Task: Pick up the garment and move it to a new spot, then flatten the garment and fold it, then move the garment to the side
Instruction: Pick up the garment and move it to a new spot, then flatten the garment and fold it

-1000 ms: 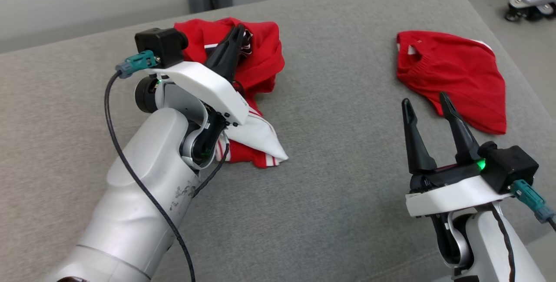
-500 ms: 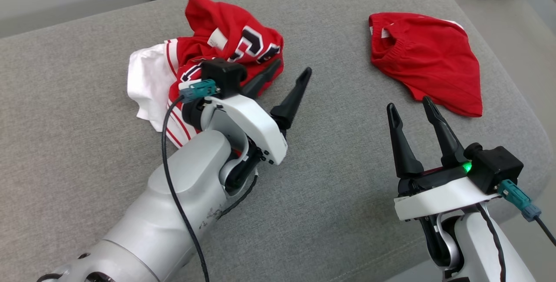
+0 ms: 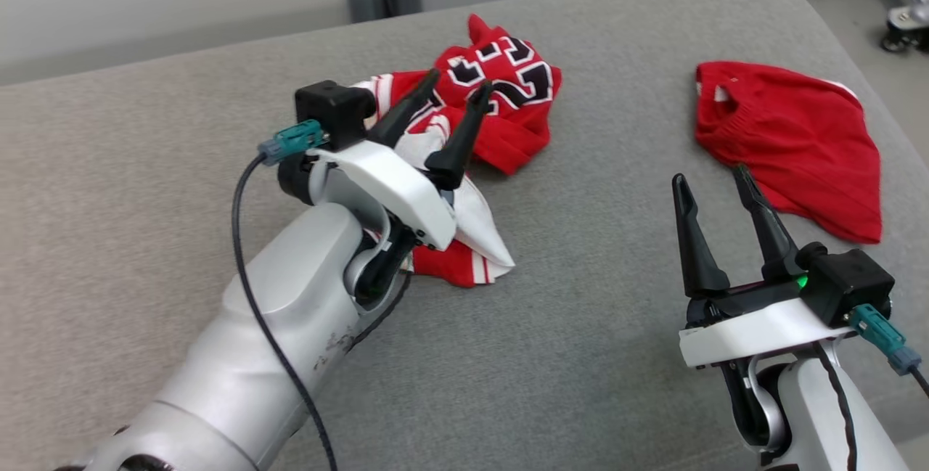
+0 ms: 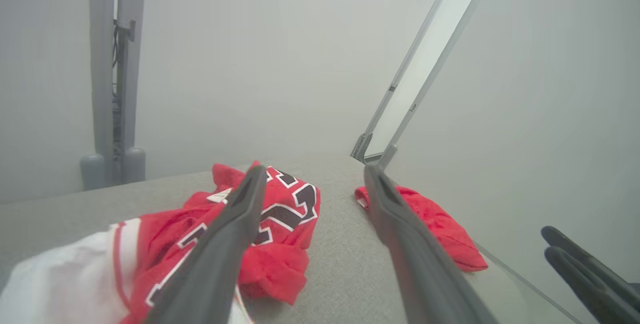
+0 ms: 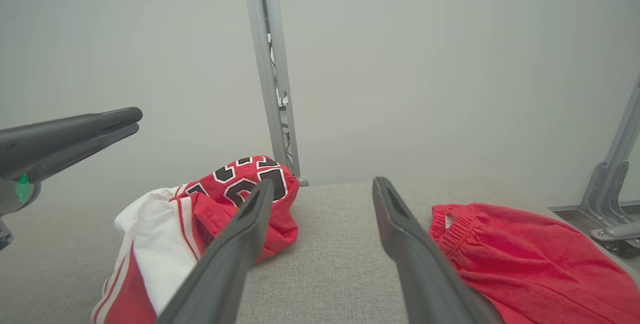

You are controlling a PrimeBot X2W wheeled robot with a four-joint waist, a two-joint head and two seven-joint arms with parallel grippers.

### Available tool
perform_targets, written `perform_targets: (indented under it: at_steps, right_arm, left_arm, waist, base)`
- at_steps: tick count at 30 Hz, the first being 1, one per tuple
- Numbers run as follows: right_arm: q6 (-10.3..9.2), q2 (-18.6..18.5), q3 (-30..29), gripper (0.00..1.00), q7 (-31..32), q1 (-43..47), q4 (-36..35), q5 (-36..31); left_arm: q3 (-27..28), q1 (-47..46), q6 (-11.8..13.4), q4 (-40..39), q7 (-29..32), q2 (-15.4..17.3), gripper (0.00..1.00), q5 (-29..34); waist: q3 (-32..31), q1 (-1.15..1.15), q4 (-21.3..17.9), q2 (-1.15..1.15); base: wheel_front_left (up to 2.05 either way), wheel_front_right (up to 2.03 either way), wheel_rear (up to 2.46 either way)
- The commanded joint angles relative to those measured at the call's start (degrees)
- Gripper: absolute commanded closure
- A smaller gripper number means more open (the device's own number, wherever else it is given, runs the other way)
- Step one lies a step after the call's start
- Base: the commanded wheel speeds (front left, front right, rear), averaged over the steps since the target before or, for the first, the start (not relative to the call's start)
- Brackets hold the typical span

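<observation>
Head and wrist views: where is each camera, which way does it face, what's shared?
Head view: up top, looking down on grey fabric cushion; both forearms, open left gripper, open right gripper.
Left wrist view: along own fingers, over crumpled red-and-white numbered jersey, toward wall.
Right wrist view: along own fingers, between jersey and plain red shorts.
Shared: both garments.

A bare test lab: plain grey walls [image 5: 400,64], metal posts [image 5: 272,79], fabric-covered table [image 3: 580,347].

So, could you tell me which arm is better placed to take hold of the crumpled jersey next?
Left. The left gripper hangs open right over the jersey; the right gripper stands open off to the side, nearer the red shorts.
</observation>
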Motion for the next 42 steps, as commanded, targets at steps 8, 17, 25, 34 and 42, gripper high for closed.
perform_targets:
  at_steps: [8,17,25,34,42]
  right_arm:
    - [0.0,-2.81,-0.79,0.0,-0.28,2.28,-1.26,-1.03]
    - [0.01,-4.26,-2.27,0.0,-0.28,6.34,-1.45,-1.31]
    - [0.01,-4.04,-2.59,0.0,-0.28,9.66,-2.94,-0.98]
    - [0.01,-3.97,-1.76,0.0,-0.28,10.76,-2.51,-1.41]
    - [0.01,-3.78,-1.89,0.0,-0.28,10.22,-2.3,-0.96]
  left_arm:
    - [14.75,13.44,6.62,-13.15,-0.1,4.52,0.0,19.39]
    - [28.16,35.33,8.8,-26.57,-0.13,1.95,0.0,31.68]
    - [34.23,48.07,12.25,-34.12,-0.14,-0.17,0.0,40.08]
    - [33.46,50.62,14.03,-35.86,-0.15,-0.18,0.0,38.06]
    - [33.73,49.91,14.03,-35.19,-0.15,-0.17,0.0,37.87]
  waist:
    - [-6.14,0.0,7.69,0.0]
    - [-10.46,0.0,11.49,0.0]
    - [-11.48,0.0,12.36,0.0]
    - [-11.55,0.0,11.8,0.0]
    - [-11.03,0.0,11.15,0.0]
  base:
    - [0.0,0.0,0.0]
    - [0.0,0.0,0.0]
    - [0.0,0.0,0.0]
    - [0.0,0.0,0.0]
    - [0.0,0.0,0.0]
